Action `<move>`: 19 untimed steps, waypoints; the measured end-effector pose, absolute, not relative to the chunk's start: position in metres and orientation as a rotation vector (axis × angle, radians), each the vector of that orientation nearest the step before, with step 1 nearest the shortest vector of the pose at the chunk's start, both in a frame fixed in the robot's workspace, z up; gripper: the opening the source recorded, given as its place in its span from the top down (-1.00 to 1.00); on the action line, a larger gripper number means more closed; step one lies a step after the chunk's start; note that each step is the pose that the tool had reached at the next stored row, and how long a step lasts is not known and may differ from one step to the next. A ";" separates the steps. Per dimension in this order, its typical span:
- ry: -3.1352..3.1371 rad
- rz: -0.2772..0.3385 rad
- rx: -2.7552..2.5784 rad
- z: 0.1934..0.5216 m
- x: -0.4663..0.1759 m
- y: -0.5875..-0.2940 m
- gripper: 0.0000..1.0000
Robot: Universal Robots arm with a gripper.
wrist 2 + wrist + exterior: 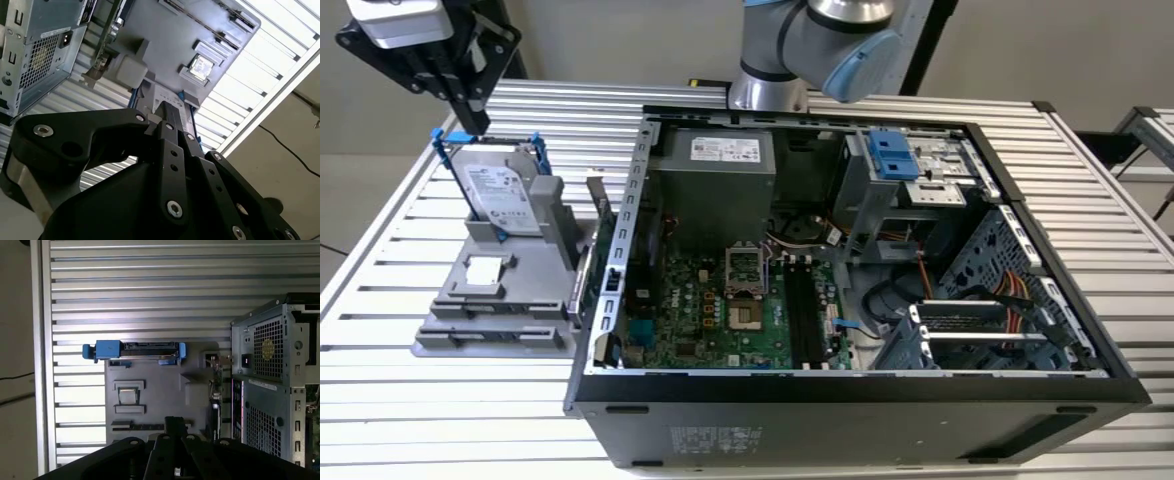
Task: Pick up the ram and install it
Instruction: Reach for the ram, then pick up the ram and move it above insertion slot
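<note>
Over grey holder (494,312), near labelled hard drive (500,195) — gripper (474,118), fingers (169,119) together.

The computer case (854,420) sits on the surface (400,420), and the motherboard (720,310) lies flat inside it. Just beside the computer case, on the exterior view's left, sits a holder (487,320) with a hard drive (500,195) standing up at its far end. The hand (471,118) hangs right above that hard drive, off to the same side of the computer case.
</note>
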State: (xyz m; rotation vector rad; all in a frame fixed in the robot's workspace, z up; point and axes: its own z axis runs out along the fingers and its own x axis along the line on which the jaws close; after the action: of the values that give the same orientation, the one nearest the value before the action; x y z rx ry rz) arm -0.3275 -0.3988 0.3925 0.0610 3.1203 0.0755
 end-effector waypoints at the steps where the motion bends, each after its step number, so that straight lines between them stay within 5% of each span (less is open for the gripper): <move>1: 3.120 0.075 0.061 0.392 -0.328 -0.399 1.00; 19: 3.121 0.076 0.054 0.392 -0.337 -0.399 1.00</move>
State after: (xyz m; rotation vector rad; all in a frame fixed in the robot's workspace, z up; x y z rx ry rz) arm -0.3367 -0.3988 0.3924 0.0542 3.1205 0.0756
